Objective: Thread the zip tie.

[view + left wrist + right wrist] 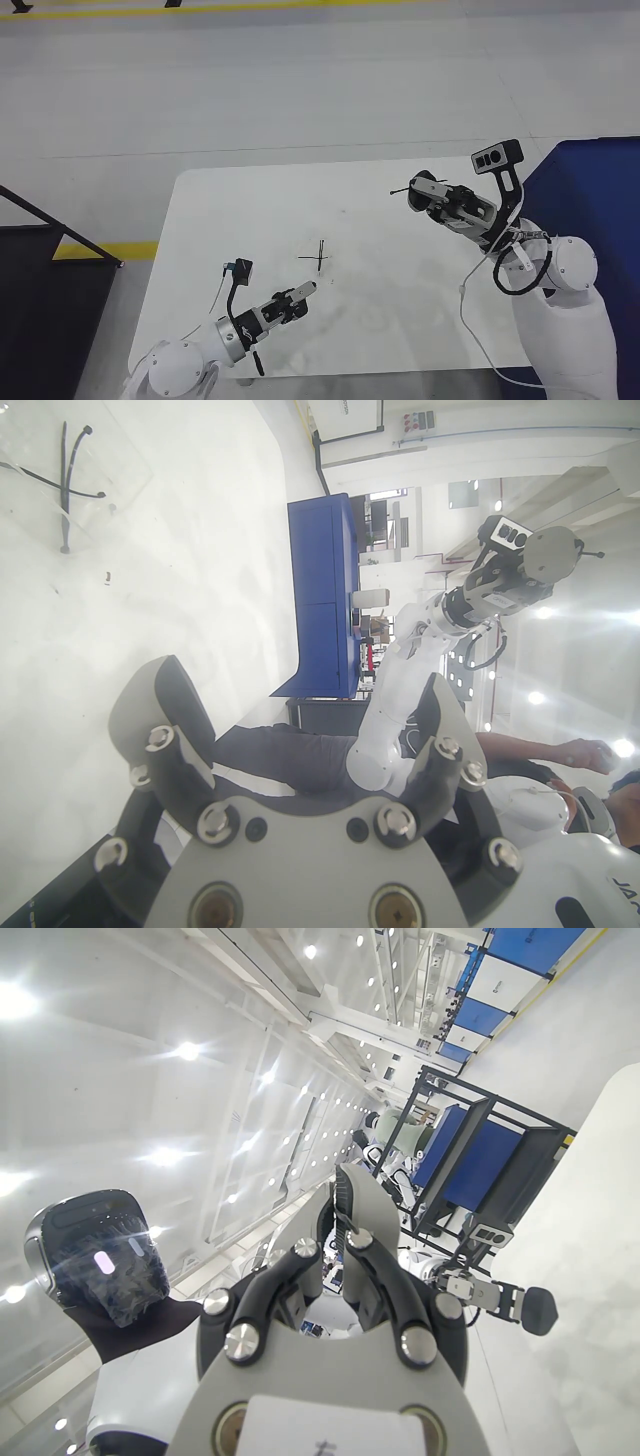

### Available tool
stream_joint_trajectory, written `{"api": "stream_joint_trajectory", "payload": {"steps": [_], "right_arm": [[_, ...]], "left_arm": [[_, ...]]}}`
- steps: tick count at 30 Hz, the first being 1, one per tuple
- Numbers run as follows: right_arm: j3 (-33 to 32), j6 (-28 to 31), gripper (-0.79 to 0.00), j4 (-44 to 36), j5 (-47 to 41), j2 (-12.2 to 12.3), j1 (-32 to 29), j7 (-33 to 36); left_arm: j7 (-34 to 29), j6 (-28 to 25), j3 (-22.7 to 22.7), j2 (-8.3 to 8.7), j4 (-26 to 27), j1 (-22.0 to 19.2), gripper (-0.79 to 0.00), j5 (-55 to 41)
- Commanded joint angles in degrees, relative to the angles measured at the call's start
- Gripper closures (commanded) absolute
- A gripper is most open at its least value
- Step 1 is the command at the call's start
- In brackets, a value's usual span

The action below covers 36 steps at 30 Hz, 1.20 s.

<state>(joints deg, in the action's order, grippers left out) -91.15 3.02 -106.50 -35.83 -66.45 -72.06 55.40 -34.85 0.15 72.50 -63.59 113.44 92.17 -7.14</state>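
Note:
Loose black zip ties (pixel 318 256) lie crossed at the middle of the white table (pixel 400 300); the left wrist view shows these zip ties (pixel 67 485) on a clear sheet. My left gripper (pixel 306 289) hovers low just short of them, toward the table's front left, open and holding nothing (pixel 300 685). My right gripper (pixel 414 189) is raised over the table's back right. It is shut (pixel 344 1188) on one black zip tie (pixel 341 1208), whose thin ends stick out on both sides of the fingers (pixel 398 190).
A blue cabinet (pixel 590 190) stands against the table's right edge. A dark frame (pixel 50 225) stands off the left side. A white cable (pixel 480 320) trails from the right arm over the table's front right corner.

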Motion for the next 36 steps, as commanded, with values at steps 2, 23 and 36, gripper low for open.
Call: {"api": "stream_joint_trajectory", "payload": {"steps": [2, 23, 36], "right_arm": [[-0.08, -2.93, 0.000, 7.11, 2.62, 0.19, 1.00, -3.10], [1.23, -5.96, 0.000, 22.25, 2.94, 0.52, 9.08, -1.03], [-1.74, -1.27, 0.000, 33.77, 1.90, 2.28, 14.03, 16.89]], "left_arm": [[0.00, 0.00, 0.00, 0.00, 0.00, 0.00, -0.785, 0.00], [10.52, 10.54, -6.93, -0.39, 11.24, -1.66, -0.785, 26.35], [-4.82, 49.44, -27.35, -5.86, 4.47, -33.50, -0.785, 41.69]]}}
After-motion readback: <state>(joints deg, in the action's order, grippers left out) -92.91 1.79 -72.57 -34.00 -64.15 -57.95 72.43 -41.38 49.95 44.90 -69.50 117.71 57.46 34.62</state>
